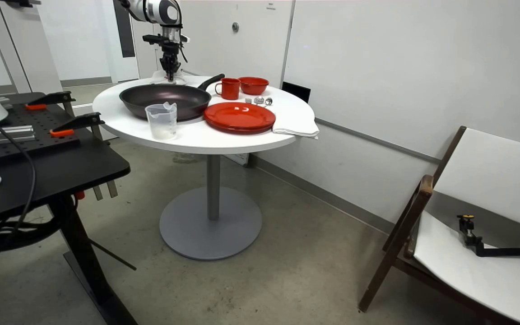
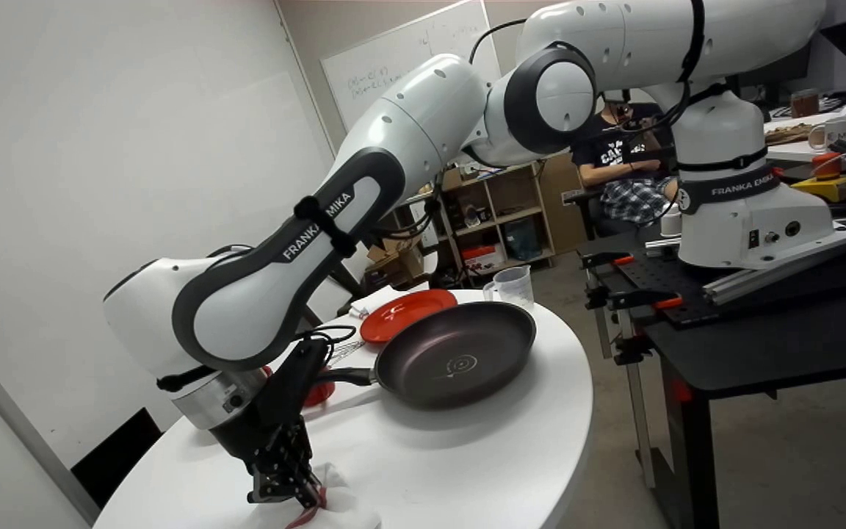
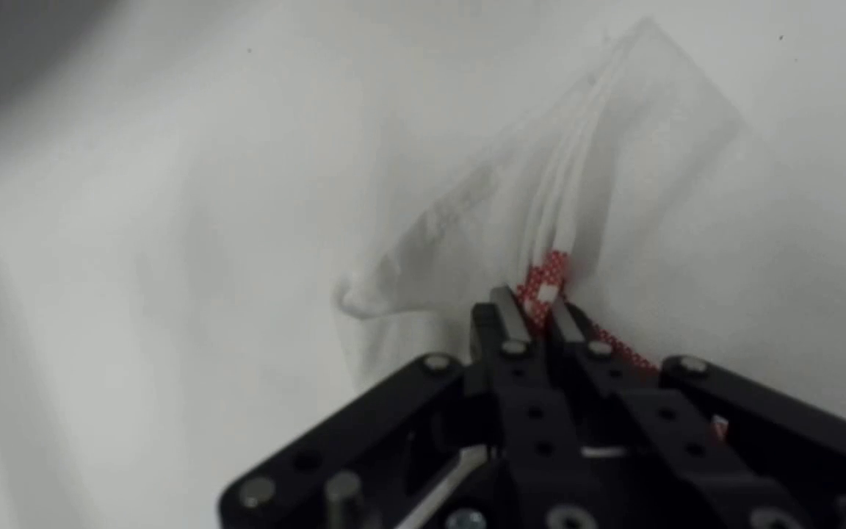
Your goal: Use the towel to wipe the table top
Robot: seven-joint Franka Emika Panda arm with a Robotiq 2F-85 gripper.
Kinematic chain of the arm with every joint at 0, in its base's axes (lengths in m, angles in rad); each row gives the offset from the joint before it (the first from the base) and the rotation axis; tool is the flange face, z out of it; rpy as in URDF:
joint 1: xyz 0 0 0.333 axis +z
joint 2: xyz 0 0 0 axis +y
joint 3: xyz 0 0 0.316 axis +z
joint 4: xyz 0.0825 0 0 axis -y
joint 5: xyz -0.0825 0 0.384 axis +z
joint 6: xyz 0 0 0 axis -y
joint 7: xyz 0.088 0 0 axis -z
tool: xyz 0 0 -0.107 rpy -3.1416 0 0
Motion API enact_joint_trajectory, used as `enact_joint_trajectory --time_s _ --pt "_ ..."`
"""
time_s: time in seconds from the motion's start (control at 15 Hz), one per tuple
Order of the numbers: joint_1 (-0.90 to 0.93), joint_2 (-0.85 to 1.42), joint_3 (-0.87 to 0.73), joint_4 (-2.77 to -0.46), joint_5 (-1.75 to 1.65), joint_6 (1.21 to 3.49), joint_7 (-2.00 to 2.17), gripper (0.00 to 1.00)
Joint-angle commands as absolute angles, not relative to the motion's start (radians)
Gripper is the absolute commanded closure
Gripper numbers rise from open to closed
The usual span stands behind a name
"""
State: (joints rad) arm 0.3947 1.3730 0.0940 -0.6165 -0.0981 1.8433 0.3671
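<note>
The round white table top [image 1: 122, 119] shows in both exterior views [image 2: 460, 470] and fills most of the wrist view [image 3: 232, 308]. A white towel with a red patterned edge [image 3: 651, 125] lies bunched on it; it also shows in both exterior views [image 1: 179, 80] [image 2: 346, 507]. My gripper [image 3: 538, 312] points down and its fingers are shut on the towel, pinching folds at the red edge. In an exterior view the gripper [image 2: 314, 501] is low at the table surface, beyond the pan's handle. Part of the towel is hidden under the fingers.
A dark frying pan [image 1: 188, 97], a clear measuring cup [image 1: 162, 121], stacked red plates [image 1: 240, 115], a red mug [image 1: 230, 89], a red bowl [image 1: 254, 85] and small metal utensils [image 1: 259, 100] stand on the table. A folded white cloth [image 1: 296, 119] hangs slightly over the edge.
</note>
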Motion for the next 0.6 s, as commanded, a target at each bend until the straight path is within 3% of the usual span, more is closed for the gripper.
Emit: enact_joint_trajectory --time_s 0.0,0.53 --pt "0.38 1.355 0.116 -0.62 -0.073 1.783 0.367 0.98" --pt "0.377 1.35 0.119 -0.611 -0.083 1.787 0.369 0.98"
